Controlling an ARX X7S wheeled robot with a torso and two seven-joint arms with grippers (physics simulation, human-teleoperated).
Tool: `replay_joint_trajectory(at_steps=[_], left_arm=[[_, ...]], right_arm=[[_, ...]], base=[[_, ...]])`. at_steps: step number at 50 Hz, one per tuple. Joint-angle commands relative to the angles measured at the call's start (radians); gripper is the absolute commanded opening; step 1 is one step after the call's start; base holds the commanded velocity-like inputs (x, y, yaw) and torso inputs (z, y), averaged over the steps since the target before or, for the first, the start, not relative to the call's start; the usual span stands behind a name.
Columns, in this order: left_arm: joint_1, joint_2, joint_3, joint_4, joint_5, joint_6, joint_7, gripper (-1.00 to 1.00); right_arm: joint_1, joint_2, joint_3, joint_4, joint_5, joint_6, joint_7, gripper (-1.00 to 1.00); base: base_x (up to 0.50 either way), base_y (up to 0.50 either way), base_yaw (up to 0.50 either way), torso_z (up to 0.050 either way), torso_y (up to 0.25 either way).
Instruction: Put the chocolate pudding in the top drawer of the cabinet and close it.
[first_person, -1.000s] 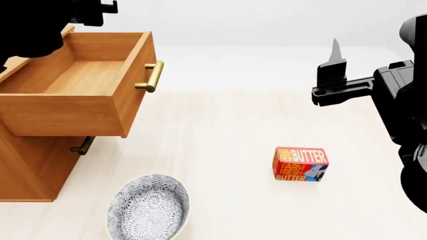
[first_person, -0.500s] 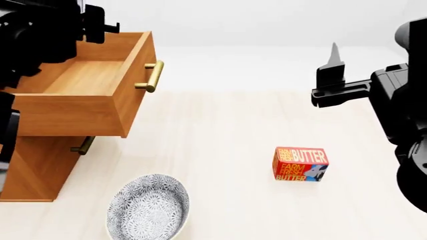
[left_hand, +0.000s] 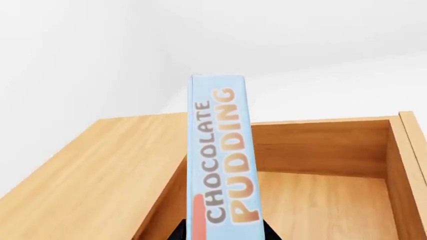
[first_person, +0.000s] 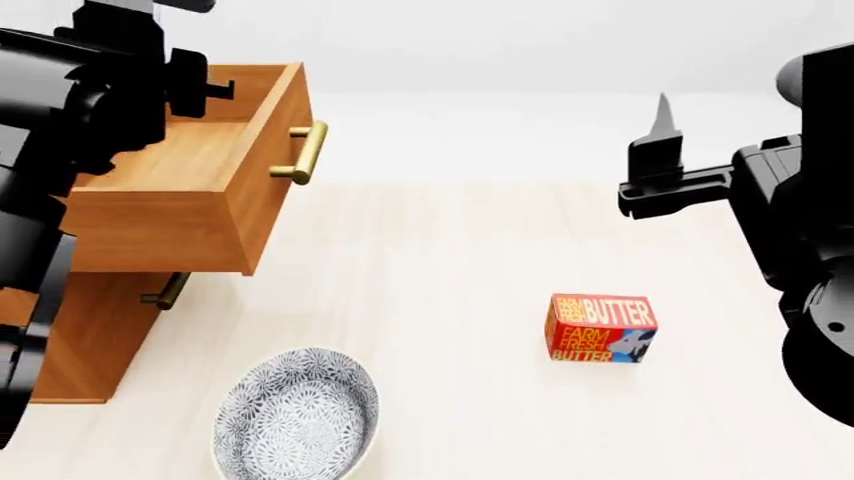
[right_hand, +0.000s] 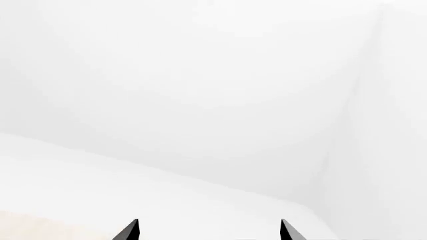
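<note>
The chocolate pudding (left_hand: 220, 160), a thin box with a light blue face, stands on end in my left gripper (left_hand: 223, 231), which is shut on its lower end. It hangs over the left rim of the open top drawer (left_hand: 320, 200), whose wooden floor is bare. In the head view my left arm (first_person: 94, 90) covers the drawer's (first_person: 200, 215) back left part and hides the pudding. The drawer is pulled out of the cabinet (first_person: 87, 330), brass handle (first_person: 304, 152) facing right. My right gripper (first_person: 661, 130) is raised at the right, open and holding nothing, its fingertips (right_hand: 133, 227) spread wide.
A red "Farm Fresh Butter" box (first_person: 601, 328) lies on the pale floor at centre right. A patterned grey bowl (first_person: 296, 415) sits near the front, beside the cabinet's corner. The lower drawer's handle (first_person: 167, 292) shows under the open drawer.
My left arm has come down and to the right over the open drawer, covering more of it. The right arm has shifted slightly left.
</note>
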Motion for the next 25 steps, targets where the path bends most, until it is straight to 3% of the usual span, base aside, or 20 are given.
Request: replay_joint_trajectory(at_steps=[1,25], left_arm=[[0.026,0.007,0.005,-0.041,0.014,0.036,0.007,-1.0],[0.049,0.033,0.027,-0.072,0.022,0.049,0.05,-1.0]], right_arm=[[-0.006,-0.005,-0.009,0.008,-0.015,-0.007,-0.007,1.0],[-0.013,-0.008,-0.021,0.02,-0.032,-0.02,-0.018,1.0]], base=[[0.0,0.0,0.0,0.0,0.0],[0.0,0.0,0.0,0.0,0.001]])
